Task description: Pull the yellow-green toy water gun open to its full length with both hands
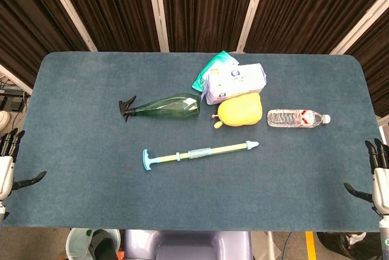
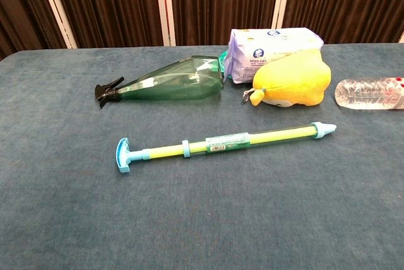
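Observation:
The yellow-green toy water gun [image 1: 200, 153] [image 2: 224, 141] lies flat near the middle of the blue table, with its blue T-handle [image 1: 146, 160] [image 2: 122, 155] at the left and its pale blue nozzle [image 1: 252, 144] [image 2: 324, 130] at the right. A short length of plunger rod shows between handle and barrel. My left hand [image 1: 8, 163] hovers at the table's left edge, fingers apart and empty. At the right edge my right hand [image 1: 378, 175] is also spread and empty. Both are far from the gun. Neither hand shows in the chest view.
Behind the gun lies a green spray bottle [image 1: 164, 107] [image 2: 167, 86] on its side. Further back-right are a yellow plush toy [image 1: 239, 110] [image 2: 293, 85], a wipes pack [image 1: 234, 81] [image 2: 268, 49], a green packet [image 1: 211, 69] and a clear water bottle [image 1: 298, 118] [image 2: 369, 93].

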{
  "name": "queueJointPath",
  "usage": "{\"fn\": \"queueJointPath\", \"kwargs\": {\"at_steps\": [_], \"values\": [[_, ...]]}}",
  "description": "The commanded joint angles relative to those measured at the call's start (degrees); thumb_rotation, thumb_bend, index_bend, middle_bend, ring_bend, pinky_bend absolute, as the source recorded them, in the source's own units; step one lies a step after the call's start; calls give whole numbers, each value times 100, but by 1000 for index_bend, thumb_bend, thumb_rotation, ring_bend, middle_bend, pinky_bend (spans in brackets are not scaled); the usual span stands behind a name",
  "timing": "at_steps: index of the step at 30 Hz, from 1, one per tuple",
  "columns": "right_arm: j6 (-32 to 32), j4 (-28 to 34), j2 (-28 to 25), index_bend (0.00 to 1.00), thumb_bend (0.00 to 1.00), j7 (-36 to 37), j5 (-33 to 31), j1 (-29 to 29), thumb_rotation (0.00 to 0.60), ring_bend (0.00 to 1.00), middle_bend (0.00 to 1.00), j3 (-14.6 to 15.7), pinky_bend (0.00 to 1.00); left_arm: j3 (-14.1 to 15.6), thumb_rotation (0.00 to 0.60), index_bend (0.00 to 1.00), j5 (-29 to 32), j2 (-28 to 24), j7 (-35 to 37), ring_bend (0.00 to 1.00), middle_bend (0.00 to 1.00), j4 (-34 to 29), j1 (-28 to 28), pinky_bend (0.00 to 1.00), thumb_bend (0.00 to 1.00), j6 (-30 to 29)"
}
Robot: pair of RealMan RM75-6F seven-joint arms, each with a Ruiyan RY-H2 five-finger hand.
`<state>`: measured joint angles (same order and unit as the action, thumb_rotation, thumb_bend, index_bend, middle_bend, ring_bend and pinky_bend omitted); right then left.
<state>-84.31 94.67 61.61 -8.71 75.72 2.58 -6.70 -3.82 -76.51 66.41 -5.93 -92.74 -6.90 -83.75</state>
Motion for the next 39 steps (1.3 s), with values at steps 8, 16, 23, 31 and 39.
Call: {"fn": "queueJointPath", "kwargs": {"at_steps": [8,16,23,31,39], "values": [[19,-15,60,13,1,-24,191,46,600,0,0,62,37,-8,600,0,-44,106,-32,0,4,122,-32,59,64,61],[274,-300,420,336,31,120,562,256,600,0,0,203,38,17,600,0,-605,253,195,0,7,261,44,59,70,-418],[816,-829,924,463,98,213,766,731,600,0,0,165,39,136,600,0,-860,257,211,0,6,204,47,59,70,-418],[1525,-1414,1496,479,194,268,695,1287,600,0,3,39,39,132,600,0,-788,323,83,0,6,247,-16,59,70,-229],[1963,-2017,2053,500,208,357,681,1698,600,0,12,-11,39,83,600,0,-709,393,2,0,10,300,-51,59,70,-145]]}}
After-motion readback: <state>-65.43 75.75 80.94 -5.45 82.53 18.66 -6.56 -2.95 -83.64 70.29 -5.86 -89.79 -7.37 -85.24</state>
